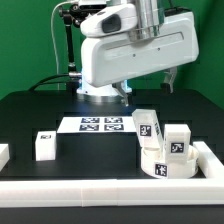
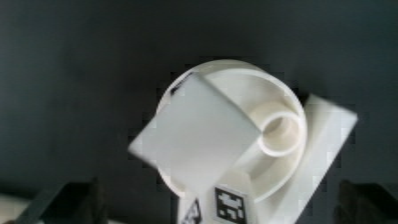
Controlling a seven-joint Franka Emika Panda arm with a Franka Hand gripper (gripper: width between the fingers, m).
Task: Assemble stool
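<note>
Here, in the exterior view, the round seat point(image 1: 165, 166) lies flat at lower right, hole upward. A tilted leg block point(image 1: 150, 125) and an upright leg block point(image 1: 178, 140) sit at its rim; a lone leg block point(image 1: 44, 146) stands lower left. In the soft wrist view the tilted leg block hides part of the seat; the gripper point(image 2: 214, 205) is spread apart, empty, fingers mostly cut off.

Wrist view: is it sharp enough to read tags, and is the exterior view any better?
Wrist view: soft all over, but the seat's rim and inner ring clear, the tag beside it readable. Exterior view: clearer, evenly lit, tags on the marker board and the lone leg block distinct.
</note>
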